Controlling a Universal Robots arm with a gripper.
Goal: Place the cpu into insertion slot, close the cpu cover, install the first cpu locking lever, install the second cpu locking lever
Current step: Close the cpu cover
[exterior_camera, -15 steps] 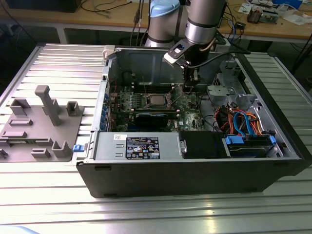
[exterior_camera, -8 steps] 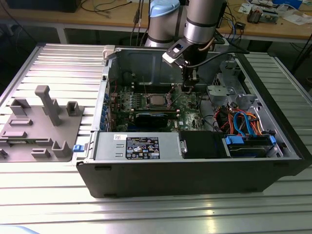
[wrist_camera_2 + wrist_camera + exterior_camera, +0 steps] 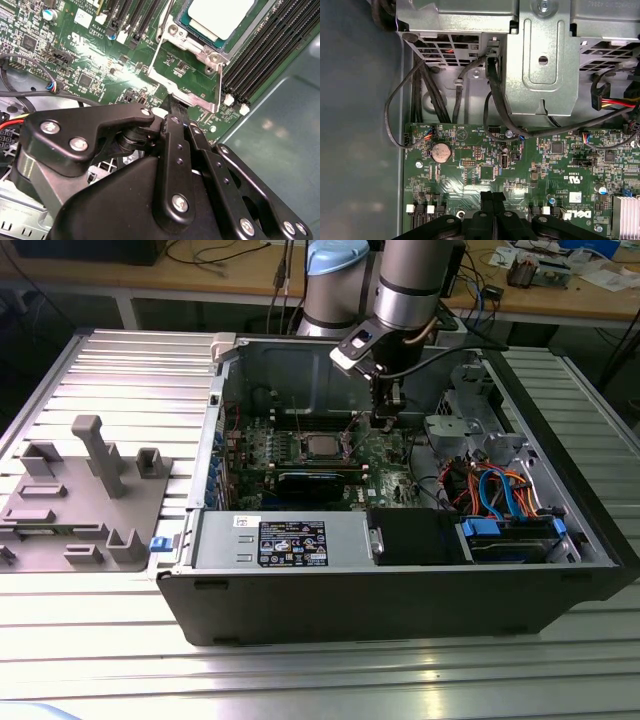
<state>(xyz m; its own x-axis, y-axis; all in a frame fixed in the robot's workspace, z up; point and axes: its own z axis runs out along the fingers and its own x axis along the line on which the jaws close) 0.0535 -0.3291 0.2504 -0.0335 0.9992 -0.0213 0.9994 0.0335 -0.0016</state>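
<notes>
In the exterior view the gripper (image 3: 385,418) hangs just right of frame centre, inside the open computer case (image 3: 400,600) and near the cpu (image 3: 322,445). In the second wrist view the cpu lies in the insertion slot (image 3: 175,31), with the cpu cover (image 3: 200,102) swung open. The fingers (image 3: 175,150) are pressed together with no gap. Their tips are at the cover's edge, perhaps pinching it.

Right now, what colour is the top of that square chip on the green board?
Silvery-grey: the cpu has a pale metal top, clearest in the second wrist view.
</notes>
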